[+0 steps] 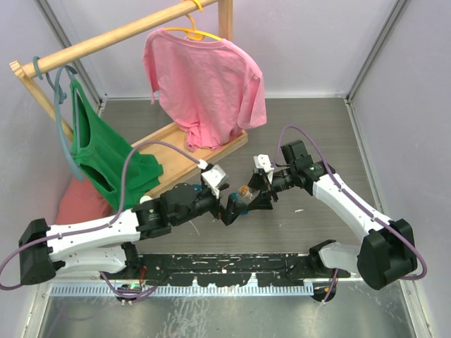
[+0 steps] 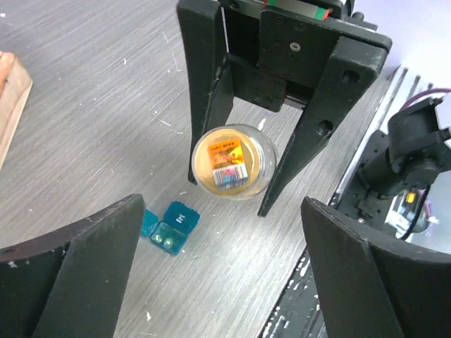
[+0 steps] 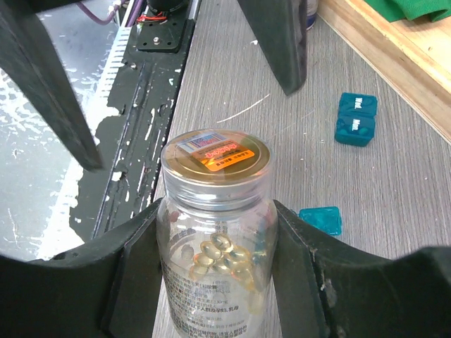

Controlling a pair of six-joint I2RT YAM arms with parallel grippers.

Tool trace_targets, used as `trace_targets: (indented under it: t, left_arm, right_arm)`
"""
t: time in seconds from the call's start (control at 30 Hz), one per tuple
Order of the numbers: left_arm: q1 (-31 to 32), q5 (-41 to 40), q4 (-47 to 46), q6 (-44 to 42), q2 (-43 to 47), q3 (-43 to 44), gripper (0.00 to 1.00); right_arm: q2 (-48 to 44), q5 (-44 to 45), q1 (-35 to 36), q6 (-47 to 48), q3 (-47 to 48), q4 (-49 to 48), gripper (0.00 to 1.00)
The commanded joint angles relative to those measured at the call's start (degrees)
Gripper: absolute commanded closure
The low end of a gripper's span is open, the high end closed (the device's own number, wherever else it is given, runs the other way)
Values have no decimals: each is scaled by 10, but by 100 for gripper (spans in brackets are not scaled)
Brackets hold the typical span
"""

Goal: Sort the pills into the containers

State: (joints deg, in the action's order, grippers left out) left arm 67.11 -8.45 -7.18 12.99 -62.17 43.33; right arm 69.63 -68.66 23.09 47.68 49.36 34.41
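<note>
My right gripper [image 3: 215, 282] is shut on a clear pill bottle [image 3: 215, 232] with a gold lid and several yellow softgels inside, and holds it above the table. The bottle also shows in the left wrist view [image 2: 232, 162] and in the top view [image 1: 244, 191]. My left gripper [image 2: 222, 282] is open and empty, its jaws wide apart, facing the bottle's lid from a short way off. A teal container [image 2: 173, 227] lies on the table below with one lid open and two small pills inside. A second teal container [image 3: 356, 120] lies closed near the wooden base.
A wooden clothes rack [image 1: 176, 151] with a pink shirt [image 1: 204, 84] and a green top [image 1: 106, 158] stands behind the grippers. A black rail [image 1: 225, 267] runs along the table's near edge. A flat teal piece [image 3: 320, 220] lies beside the bottle.
</note>
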Motion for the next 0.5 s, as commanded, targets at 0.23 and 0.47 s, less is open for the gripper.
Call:
trace_targets:
  t: [0.23,0.47]
  left_arm:
    - [2,-65,-67,129,100,-38,2]
    - [2,-108,-50,224,44,-4,10]
  right_arm:
    - [-5,-16,-1,-5,22,-5,99]
    - [-6,-16,-1,-5,21,-4,99]
